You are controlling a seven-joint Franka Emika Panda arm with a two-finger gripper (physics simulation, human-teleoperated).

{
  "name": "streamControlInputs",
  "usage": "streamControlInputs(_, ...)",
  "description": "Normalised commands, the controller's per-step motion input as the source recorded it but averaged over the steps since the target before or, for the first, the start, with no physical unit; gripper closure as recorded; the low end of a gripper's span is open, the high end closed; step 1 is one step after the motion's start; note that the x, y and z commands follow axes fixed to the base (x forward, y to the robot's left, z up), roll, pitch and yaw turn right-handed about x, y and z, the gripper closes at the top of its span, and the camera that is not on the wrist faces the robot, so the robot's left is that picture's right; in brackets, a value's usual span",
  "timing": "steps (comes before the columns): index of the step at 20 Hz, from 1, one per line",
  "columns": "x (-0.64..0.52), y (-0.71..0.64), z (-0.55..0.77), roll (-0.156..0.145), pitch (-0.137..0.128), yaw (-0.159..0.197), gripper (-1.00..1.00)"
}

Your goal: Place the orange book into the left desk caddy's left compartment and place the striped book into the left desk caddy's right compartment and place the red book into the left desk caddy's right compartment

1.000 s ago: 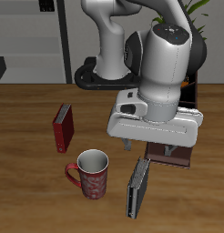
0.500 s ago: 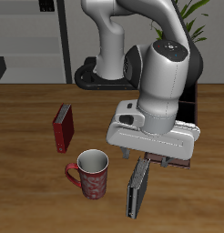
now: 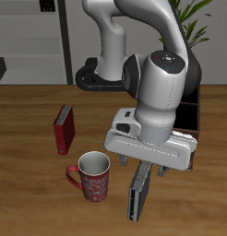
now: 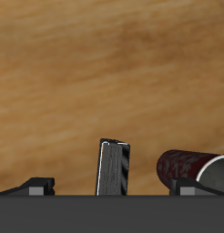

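- We see the pincer (image 3: 146,171) low in the exterior frame's lower middle, its fingers spread wide and empty, lined up directly over the striped book (image 3: 139,190), probably to straddle it.
- The striped book stands upright on the counter (image 3: 23,138), beside the mug (image 3: 91,175).
- The red book (image 3: 63,128) stands at centre left.
- The left desk caddy (image 3: 191,111) is mostly hidden behind the arm.

A thin striped book (image 4: 114,167) with a dark grey-black cover and fine pale stripes is seen standing upright on the brown wooden table (image 4: 105,73). Near it, but apart, a red-patterned mug (image 4: 189,169) with a pale inside is partly seen. Two dark fingertips (image 4: 36,186) of the gripper (image 4: 114,188) are shown spread wide, the book standing between them, untouched.
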Motion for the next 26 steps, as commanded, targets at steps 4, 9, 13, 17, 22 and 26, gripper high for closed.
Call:
streamControlInputs(4, -0.05, -0.01, -0.23, 0.011, 0.0, -0.015, -1.0)
streamControlInputs(9, -0.06, 0.05, -0.22, 0.014, 0.008, -0.013, -1.0)
streamControlInputs(13, -0.04, -0.03, -0.22, -0.011, 0.022, -0.035, -1.0)
streamControlInputs(17, 0.0, 0.0, -0.24, 0.007, 0.029, -0.017, -1.0)
streamControlInputs(22, -0.02, -0.07, -0.17, -0.01, 0.019, -0.02, -1.0)
streamControlInputs(26, 0.0, -0.02, -0.22, -0.019, 0.041, -0.025, -1.0)
